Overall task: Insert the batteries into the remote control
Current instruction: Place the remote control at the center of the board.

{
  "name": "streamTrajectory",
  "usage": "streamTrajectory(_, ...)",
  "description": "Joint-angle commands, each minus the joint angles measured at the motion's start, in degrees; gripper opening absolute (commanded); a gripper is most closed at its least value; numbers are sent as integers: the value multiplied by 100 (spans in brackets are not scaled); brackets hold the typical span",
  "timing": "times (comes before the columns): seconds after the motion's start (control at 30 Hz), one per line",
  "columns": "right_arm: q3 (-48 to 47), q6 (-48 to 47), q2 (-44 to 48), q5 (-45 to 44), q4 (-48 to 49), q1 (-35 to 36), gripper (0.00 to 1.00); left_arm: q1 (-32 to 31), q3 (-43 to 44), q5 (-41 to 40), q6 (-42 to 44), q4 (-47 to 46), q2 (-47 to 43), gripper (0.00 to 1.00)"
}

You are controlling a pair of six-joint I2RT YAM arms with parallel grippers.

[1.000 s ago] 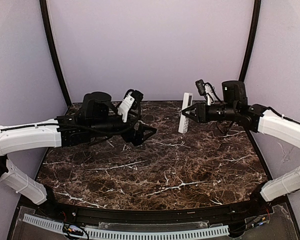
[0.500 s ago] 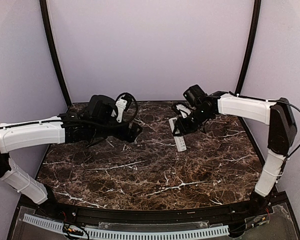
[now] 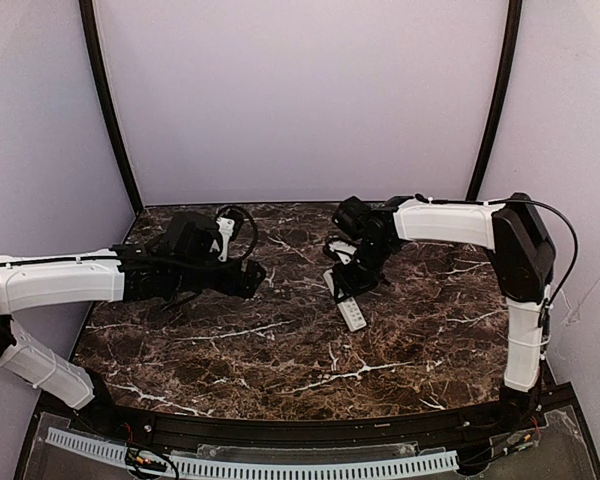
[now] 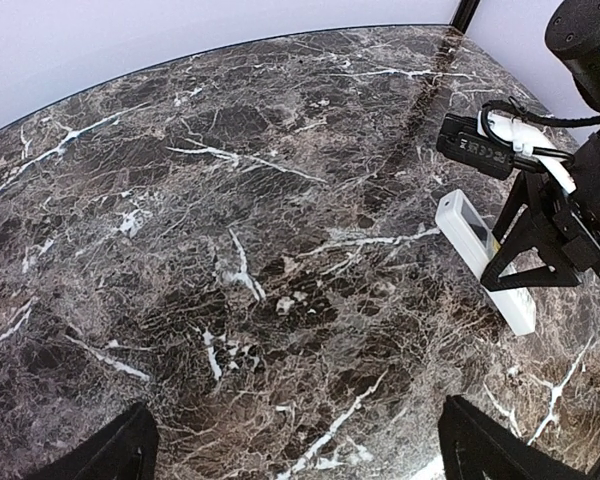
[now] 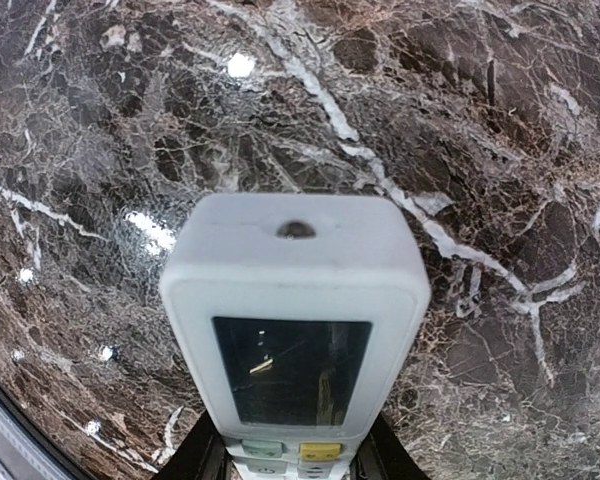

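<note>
- My right gripper [image 3: 343,284] is closed partway on the remote control [image 3: 353,313], one finger pressed to each long side
- My left gripper [image 3: 253,277] is spread wide, holding and touching nothing; it hangs at 9 o'clock of the remote control, well apart from it
- The remote control is just toward 3 o'clock from the middle of the marble table [image 3: 230,350], its length running from 11 to 5 o'clock in the top view
- Only my right wrist view shows its face up close: a dark display window [image 5: 292,370], then green and yellow buttons [image 5: 322,452] at the 6 o'clock edge
- Only my left wrist view shows my right fingers [image 4: 508,252] straddling the white bar from the side
- In my right wrist view my own fingers are cut off to dark slivers at 7 and 5 o'clock, and the rest of the bar runs out of frame
- I cannot tell whether the remote control's free end rests on the table or hangs just above it
</note>
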State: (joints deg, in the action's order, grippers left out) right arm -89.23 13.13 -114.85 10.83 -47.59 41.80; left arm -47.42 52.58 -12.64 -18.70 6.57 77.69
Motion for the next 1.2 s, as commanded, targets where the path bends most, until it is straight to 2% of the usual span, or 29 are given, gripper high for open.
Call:
streamTrajectory(0.0,-354,146,-258,-330,-327,166,35,14,-239,94,-80,-270,-243,99)
streamTrajectory(0.17,-711,218,-603,-612,-645,252,36,13,-410,95,-109,-443,-324,99)
streamTrajectory(0.63,-1130,391,-1153,-446,-674,281,41,26,-783,136,-24,-636,-415,98)
streamTrajectory(0.83,-1326,480,-1184,-295,-625,298,56,61,-852,273,-78,-637,-359,99)
streamTrajectory(0.9,-1333,471,-1092,-209,-563,310,65,88,-835,358,-100,-638,-346,99)
streamTrajectory(0.97,-1293,470,-945,-196,-457,311,79,126,-799,428,-131,-638,-338,99)
streamTrajectory(1.0,-1290,471,-867,-200,-411,311,83,140,-759,442,-137,-602,-340,99)
streamTrajectory(1.17,-1100,431,-375,-198,4,292,91,171,-538,460,-134,-349,-339,99)
